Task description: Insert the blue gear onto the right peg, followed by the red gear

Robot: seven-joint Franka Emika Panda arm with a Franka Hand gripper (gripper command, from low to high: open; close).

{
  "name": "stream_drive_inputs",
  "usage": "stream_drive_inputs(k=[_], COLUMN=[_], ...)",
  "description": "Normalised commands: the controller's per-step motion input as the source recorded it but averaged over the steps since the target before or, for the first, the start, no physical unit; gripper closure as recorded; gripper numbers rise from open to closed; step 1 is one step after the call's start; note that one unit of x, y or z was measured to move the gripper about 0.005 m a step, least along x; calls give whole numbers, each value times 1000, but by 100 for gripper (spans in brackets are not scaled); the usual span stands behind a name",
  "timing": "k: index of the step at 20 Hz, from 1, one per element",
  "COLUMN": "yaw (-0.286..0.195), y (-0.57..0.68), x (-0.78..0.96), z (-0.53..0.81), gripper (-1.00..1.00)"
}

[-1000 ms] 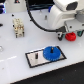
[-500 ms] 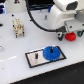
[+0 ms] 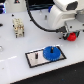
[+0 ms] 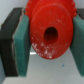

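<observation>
The blue gear (image 3: 51,52) lies flat on the right part of the black-bordered light grey base plate (image 3: 33,58), near the middle of the exterior view. A dark peg passes through its hub. Up and toward the exterior view's right of it, my gripper (image 3: 70,34) hangs above the table, shut on the red gear (image 3: 73,36). In the wrist view the red gear (image 4: 47,30) fills the space between the teal pads (image 4: 22,40), its dark centre hole facing the camera. The gripper (image 4: 49,37) clamps it from both sides.
A white fixture with small uprights (image 3: 19,27) stands at the back toward the exterior view's left. Blue items (image 3: 2,10) sit at the far back corner on that side. The white table (image 3: 20,72) ends at a dark front edge.
The gripper and the red gear it holds have barely shifted. The blue gear stays where it was on the base plate.
</observation>
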Motion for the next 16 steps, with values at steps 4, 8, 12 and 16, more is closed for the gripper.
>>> stream_drive_inputs(k=[4, 8, 12, 16], yaw=[0, 0, 0, 0], y=[-36, -71, -253, -358], x=[108, 254, 415, 489], z=[541, 615, 577, 524], gripper=[100, 100, 100, 100])
